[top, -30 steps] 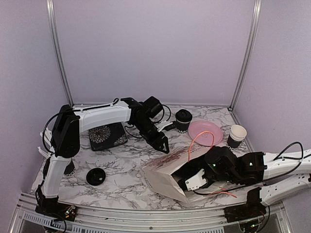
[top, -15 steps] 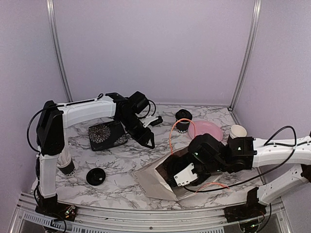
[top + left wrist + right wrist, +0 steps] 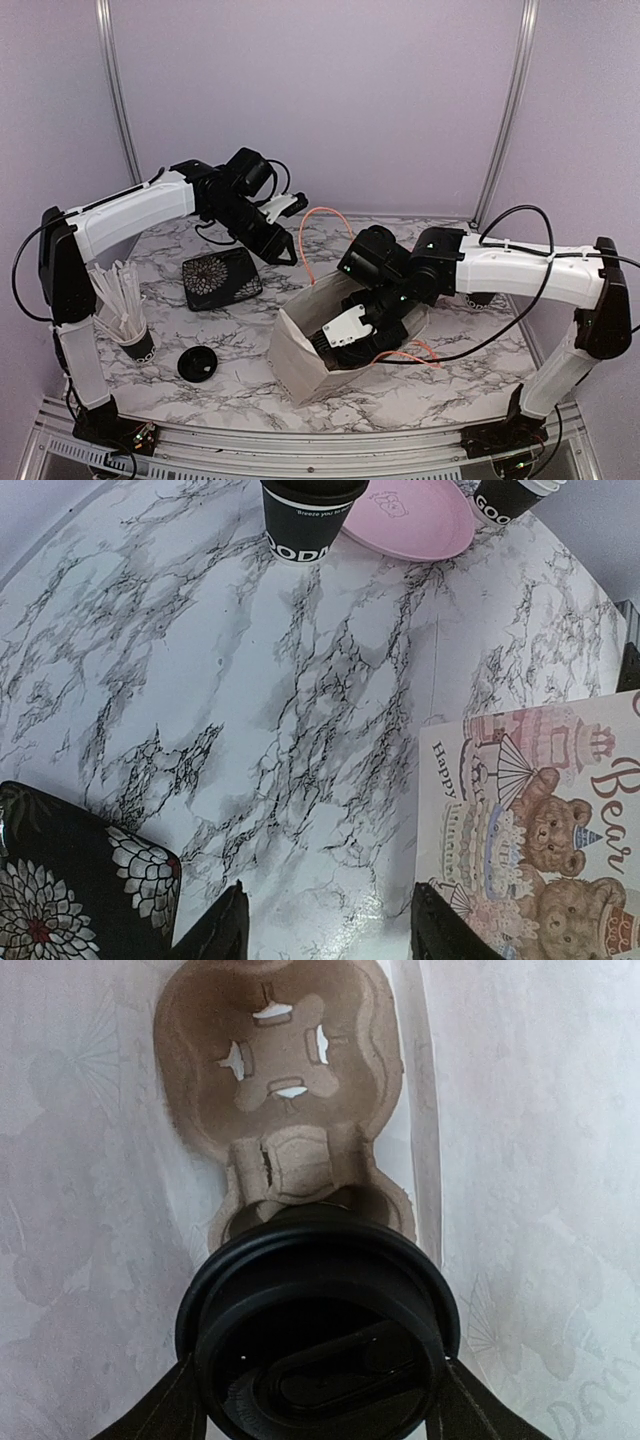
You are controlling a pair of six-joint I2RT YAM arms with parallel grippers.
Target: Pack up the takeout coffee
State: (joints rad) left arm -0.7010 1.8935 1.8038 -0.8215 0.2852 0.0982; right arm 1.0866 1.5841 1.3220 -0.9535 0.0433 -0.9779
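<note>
lower the lidded cup [image 3: 318,1300] straight down into the cardboard carrier [image 3: 280,1050] at the bottom of the paper bag [image 3: 520,1160]; aim for the near socket, which lies mostly hidden under the lid, and leave the far, empty one free. keep the cup upright, stay off the bag walls, and release only once the base seems seated. grips the cup just under its lid in the right gripper [image 3: 315,1405], fingers spread fairly wide on either side, so the cup hangs inside the bag, above the carrier. reaches the right arm in from the right side, elbow raised, wrist bent down into the bag's mouth. holds the left arm high over the back left of the table [image 3: 250,680], left gripper [image 3: 330,932] parted and empty, pointing at bare marble. leaves a second lidded cup [image 3: 300,525] beside the pink plate [image 3: 410,515] for the next trip.
</note>
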